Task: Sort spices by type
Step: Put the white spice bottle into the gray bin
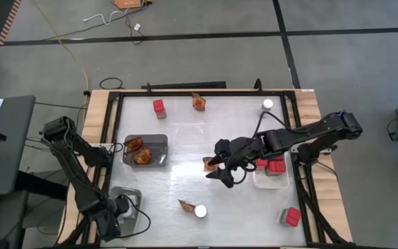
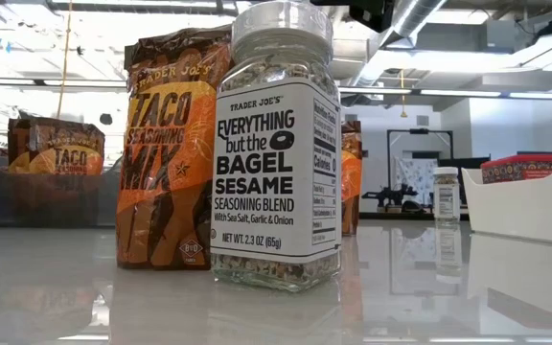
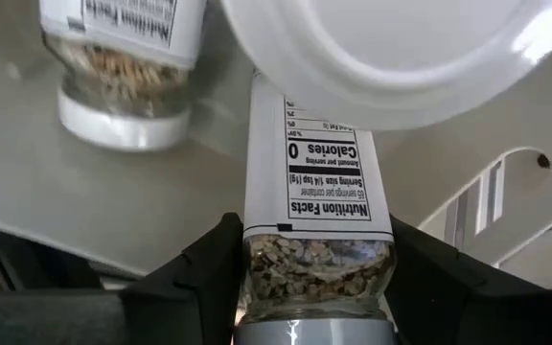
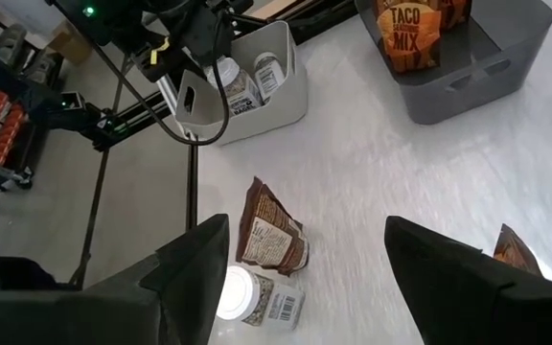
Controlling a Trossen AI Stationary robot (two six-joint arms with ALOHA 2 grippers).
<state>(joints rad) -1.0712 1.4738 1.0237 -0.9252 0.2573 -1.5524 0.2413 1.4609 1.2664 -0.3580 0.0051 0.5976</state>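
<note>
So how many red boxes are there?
4 red boxes visible: one by the top edge, one bottom-right, two in the clear tray; the right arm may hide more.

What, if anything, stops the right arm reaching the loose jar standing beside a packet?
Probably nothing: the right gripper hovers open nearby, with bare table between it and the jar; the packet stands on the jar's far side.

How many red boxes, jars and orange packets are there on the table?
Red boxes: 4
Jars with white lids: 5, three of them at the light grey bin
Orange-brown packets: 5
Total: 14 that show
</note>
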